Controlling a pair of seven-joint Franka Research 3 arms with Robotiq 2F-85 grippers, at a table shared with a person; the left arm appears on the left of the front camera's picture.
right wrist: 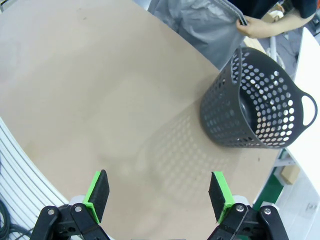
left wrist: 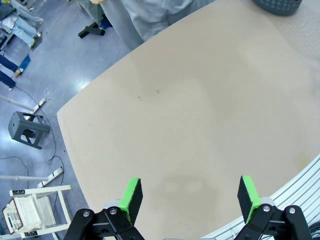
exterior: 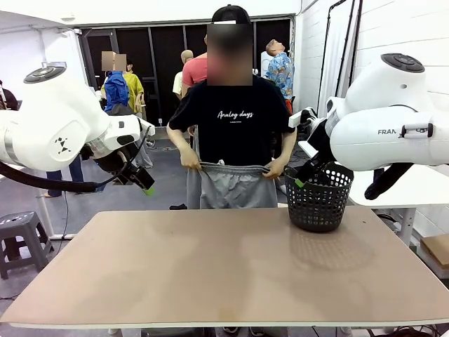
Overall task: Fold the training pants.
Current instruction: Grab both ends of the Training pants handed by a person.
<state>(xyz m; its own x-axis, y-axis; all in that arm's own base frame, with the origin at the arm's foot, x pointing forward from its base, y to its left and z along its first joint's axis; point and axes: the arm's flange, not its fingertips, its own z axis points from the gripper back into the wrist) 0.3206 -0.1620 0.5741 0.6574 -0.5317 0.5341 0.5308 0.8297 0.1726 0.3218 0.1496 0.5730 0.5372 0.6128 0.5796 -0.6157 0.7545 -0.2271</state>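
The person held the training pants (exterior: 232,188) up by the waistband. Left gripper (left wrist: 190,194) and right gripper (right wrist: 159,189) hung released over the table (exterior: 210,267), empty.

The flat tan rectangular tabletop (exterior: 210,267) is bare across its left, centre and near parts, and open to approach from either side. One obstacle stands on it: an upright black perforated plastic basket (exterior: 319,200) at the far right. The middle of the far edge is blocked by light grey soft fabric training pants (exterior: 235,188), held up by the waistband in a person's hands (exterior: 190,161).
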